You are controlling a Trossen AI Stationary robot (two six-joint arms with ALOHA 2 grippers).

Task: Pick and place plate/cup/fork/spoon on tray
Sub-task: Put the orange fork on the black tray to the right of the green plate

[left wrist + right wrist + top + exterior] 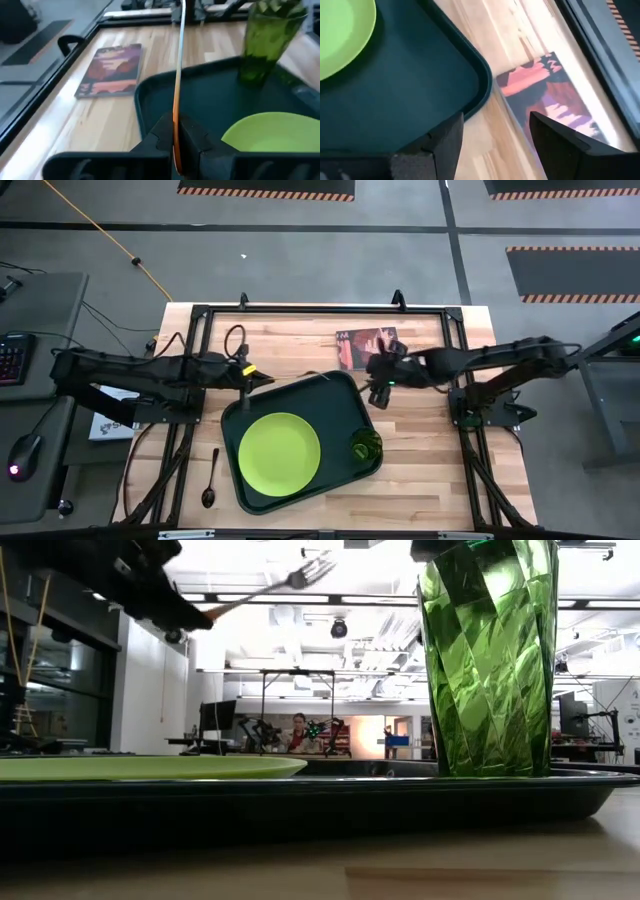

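Fork [176, 95] is held clamped by its orange handle in the left gripper [176, 142], above the tray [345, 395] edge; the right gripper [495, 135] is part open, empty; a tilted release could send it onto the counter [420, 470] or against the plate [279, 450].

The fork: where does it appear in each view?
High view: fork held by left claw, over the tray's far edge.
Low view: fork top left, in air.
Left wrist view: fork centre, upright.
Right wrist view: not in it.
Shared landmark: plate.
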